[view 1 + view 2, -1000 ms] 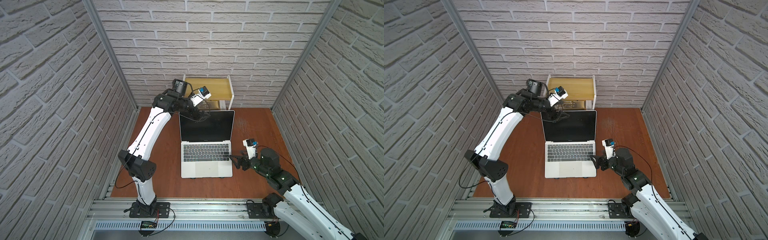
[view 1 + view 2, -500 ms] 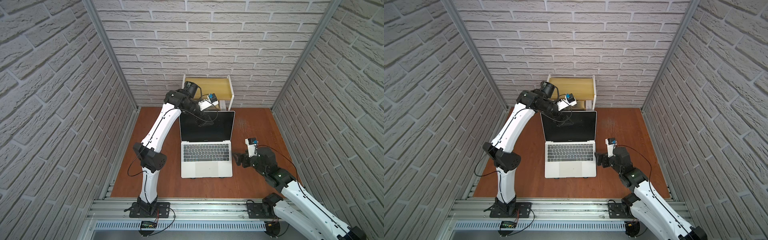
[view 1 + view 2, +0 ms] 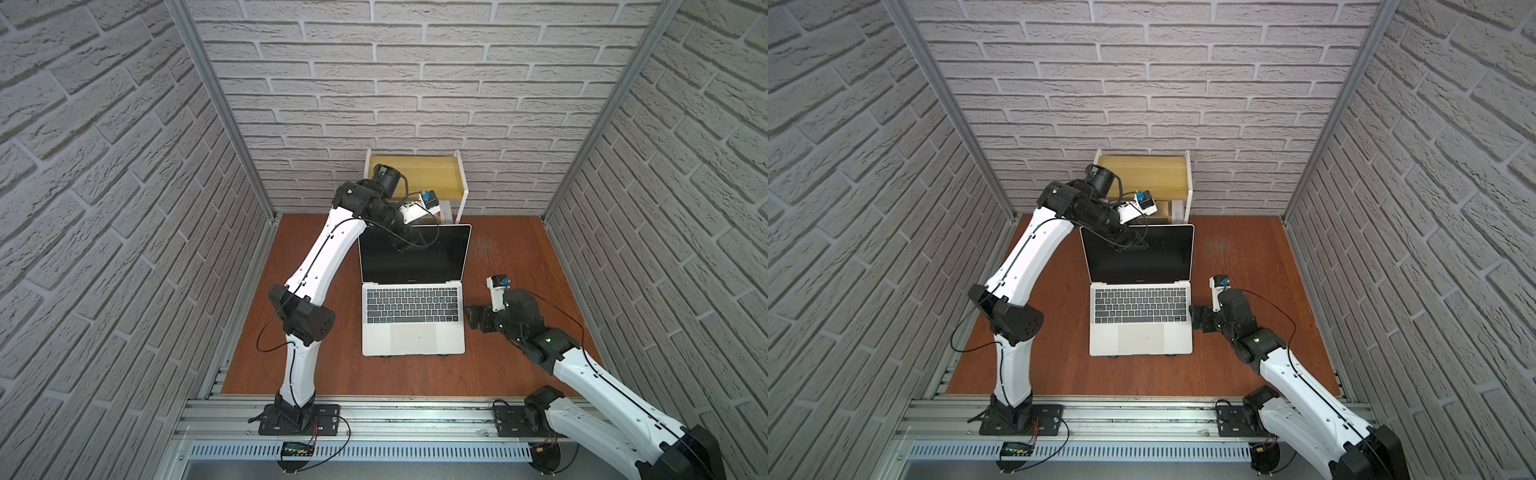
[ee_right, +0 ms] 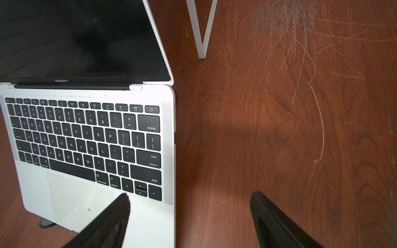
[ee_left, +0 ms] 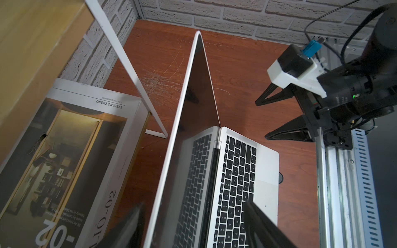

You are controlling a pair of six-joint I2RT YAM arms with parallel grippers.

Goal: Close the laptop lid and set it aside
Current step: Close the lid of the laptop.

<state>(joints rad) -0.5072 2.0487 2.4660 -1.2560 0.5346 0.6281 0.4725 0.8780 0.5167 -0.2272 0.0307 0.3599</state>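
- In both top views the thin silver-white laptop [image 3: 413, 336] sits open in the middle of the reddish-brown wooden table [image 3: 511, 257], with its black-glass laptop lid [image 3: 432, 262] raised
- The left gripper [image 3: 409, 243] hangs at the top edge of the laptop lid [image 3: 1154, 266], and the right gripper [image 3: 473, 318] sits low just beside the laptop's right edge
- A yellow wooden shelf [image 3: 1142, 174] with white legs stands behind the laptop [image 3: 1142, 338]
- In the left wrist view the left gripper's black fingers [image 5: 262, 225] are spread, one on each side of the lid's thin edge [image 5: 182, 107], with a clear gap on the screen side; whether the rear one touches the shell I cannot tell
- A white-bordered "FOLIO-02" book [image 5: 64, 150] lies behind the laptop, under the shelf
- In the right wrist view the right gripper [image 4: 190, 195] has its fingers [image 4: 116, 214] spread wide and holding nothing, one over the laptop's front right corner [image 4: 150, 221], the other over bare table beside the laptop
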